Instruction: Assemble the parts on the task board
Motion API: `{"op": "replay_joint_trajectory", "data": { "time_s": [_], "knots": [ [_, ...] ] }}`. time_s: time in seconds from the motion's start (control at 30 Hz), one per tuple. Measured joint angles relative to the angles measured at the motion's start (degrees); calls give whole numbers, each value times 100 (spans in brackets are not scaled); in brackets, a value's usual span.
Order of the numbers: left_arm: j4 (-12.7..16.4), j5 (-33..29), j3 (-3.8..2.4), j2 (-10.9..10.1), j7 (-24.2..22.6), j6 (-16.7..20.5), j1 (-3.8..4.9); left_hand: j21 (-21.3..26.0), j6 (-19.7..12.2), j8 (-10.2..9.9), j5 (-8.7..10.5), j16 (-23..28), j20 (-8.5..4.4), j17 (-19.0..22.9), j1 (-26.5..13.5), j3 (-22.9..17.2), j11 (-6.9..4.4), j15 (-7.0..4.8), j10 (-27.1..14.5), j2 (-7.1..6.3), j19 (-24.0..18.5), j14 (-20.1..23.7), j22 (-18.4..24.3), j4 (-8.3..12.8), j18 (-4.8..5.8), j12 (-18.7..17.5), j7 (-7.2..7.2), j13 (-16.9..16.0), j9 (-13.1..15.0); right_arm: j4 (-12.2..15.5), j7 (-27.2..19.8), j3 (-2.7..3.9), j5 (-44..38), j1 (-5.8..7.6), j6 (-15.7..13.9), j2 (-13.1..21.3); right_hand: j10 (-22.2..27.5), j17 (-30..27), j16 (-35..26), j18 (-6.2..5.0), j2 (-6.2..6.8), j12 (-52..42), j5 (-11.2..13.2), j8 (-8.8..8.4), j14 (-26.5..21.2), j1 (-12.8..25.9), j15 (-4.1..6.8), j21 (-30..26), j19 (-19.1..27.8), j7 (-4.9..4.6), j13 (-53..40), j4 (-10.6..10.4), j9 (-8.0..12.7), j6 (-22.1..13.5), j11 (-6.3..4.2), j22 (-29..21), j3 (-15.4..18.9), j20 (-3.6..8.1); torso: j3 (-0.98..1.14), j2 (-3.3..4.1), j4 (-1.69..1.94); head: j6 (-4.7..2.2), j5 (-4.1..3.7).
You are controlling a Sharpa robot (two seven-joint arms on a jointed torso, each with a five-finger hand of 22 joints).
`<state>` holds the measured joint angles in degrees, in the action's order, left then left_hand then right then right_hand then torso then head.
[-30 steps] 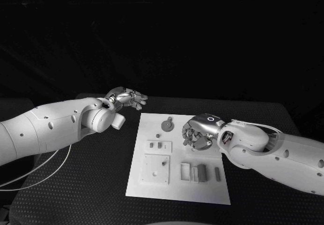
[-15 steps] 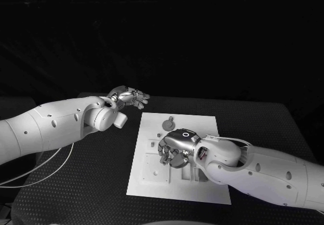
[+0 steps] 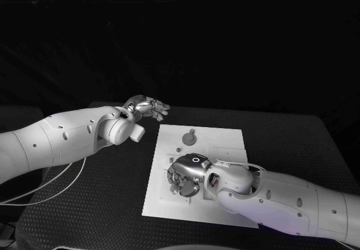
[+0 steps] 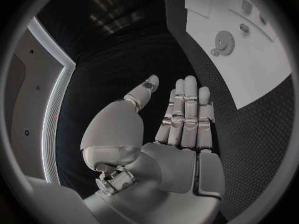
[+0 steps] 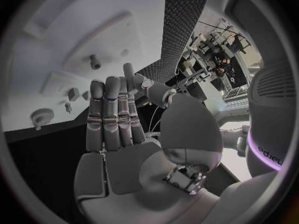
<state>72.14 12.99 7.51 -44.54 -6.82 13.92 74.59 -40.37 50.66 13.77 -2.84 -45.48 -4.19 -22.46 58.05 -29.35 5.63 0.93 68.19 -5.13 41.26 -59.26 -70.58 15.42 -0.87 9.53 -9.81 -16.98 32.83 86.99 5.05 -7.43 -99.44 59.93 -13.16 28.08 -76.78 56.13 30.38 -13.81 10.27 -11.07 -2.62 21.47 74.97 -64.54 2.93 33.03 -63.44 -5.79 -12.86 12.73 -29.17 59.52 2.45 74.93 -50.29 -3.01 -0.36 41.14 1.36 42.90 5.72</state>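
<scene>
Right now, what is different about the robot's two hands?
The right hand hovers over the white task board, above its near left parts; the left hand is raised off the board, beyond its far left corner. Both hands are silver; the right seems to hold something in its curled fingers, the left holds nothing and has fairly straight fingers.

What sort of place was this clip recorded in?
Likely a robotics lab or test bench. A black table carries a white task board with small parts such as a gear, worked by the robot's right hand, left hand held off the board. Equipment clutter shows in the right wrist view.

The right hand (image 3: 186, 177) and its arm cover the task board (image 3: 217, 138)'s near half; its far end lies open.
</scene>
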Motion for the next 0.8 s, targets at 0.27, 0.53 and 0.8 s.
{"op": "replay_joint_trajectory", "data": {
  "time_s": [0.27,0.53,0.8],
  "knots": [
    [0,0,-2,5,1,-10,0,0,0,0,0,0,0,0,0,0,0,0,0,0,0,0,0,0,0,0,0,0,0,-119,-4,-33,-91,-63,0,-61,0,1,0,-1,-16,0,0,0,7,30,-7,0,-7,10,-11,0,0,-9,0,-1,0,-8,-2,3,18,29,16],
    [0,-2,-1,-9,3,-16,0,23,0,0,0,0,0,-6,0,0,0,0,0,0,0,0,1,0,0,0,0,1,0,-144,1,-33,-165,-66,15,-57,0,5,0,0,-18,4,1,-1,7,28,-8,0,-7,10,-11,1,0,-9,0,-3,1,-9,2,3,20,38,42],
    [-3,-3,-1,-9,4,-22,0,23,0,0,0,0,0,-5,0,0,0,0,0,0,0,0,-4,0,0,0,0,1,0,-172,-8,-39,-180,-62,50,-27,1,7,0,-1,-19,6,1,-3,3,26,-11,0,0,18,-13,13,-1,-17,0,2,-10,-16,0,1,14,45,41]
  ]
}}
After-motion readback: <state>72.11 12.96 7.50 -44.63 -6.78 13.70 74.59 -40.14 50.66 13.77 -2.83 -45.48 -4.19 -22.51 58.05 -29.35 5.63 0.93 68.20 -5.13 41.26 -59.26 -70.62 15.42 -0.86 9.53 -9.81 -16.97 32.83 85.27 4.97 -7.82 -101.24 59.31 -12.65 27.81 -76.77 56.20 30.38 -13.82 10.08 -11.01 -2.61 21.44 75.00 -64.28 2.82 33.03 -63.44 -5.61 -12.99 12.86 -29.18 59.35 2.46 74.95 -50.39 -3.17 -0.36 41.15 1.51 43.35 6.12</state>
